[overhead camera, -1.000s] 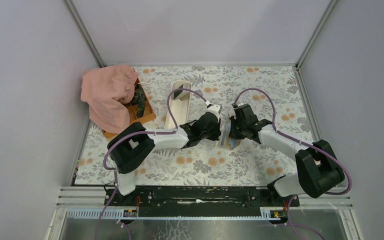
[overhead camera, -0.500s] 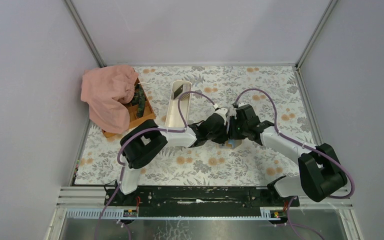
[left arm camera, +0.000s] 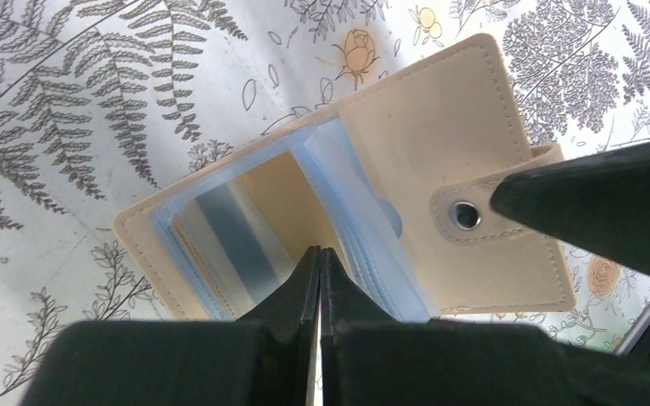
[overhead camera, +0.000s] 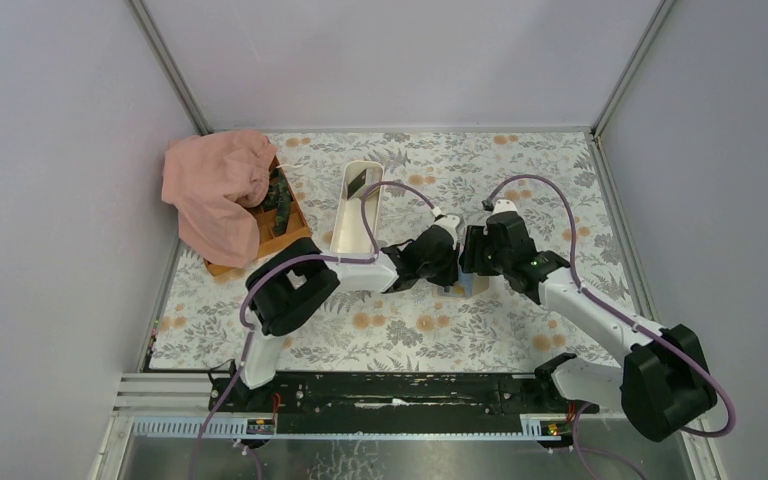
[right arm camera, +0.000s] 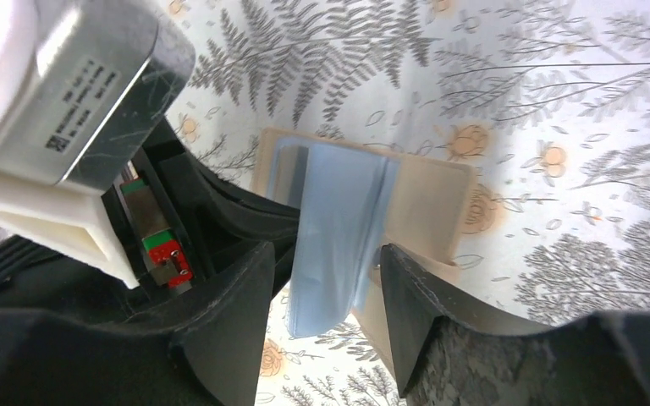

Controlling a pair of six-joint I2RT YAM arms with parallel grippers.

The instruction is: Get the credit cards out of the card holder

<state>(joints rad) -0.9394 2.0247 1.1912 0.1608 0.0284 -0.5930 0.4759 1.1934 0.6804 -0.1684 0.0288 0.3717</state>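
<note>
On the floral table, with the left gripper closed tight inside the holder, the parted right gripper should pinch a card, not sleeves

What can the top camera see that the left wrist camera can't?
Only the top camera: the pink cloth, the wooden box and the long white tray. Only the left wrist camera: the metal snap and clear sleeves of the card holder, close up. Both: the card holder on the flowery table.
</note>
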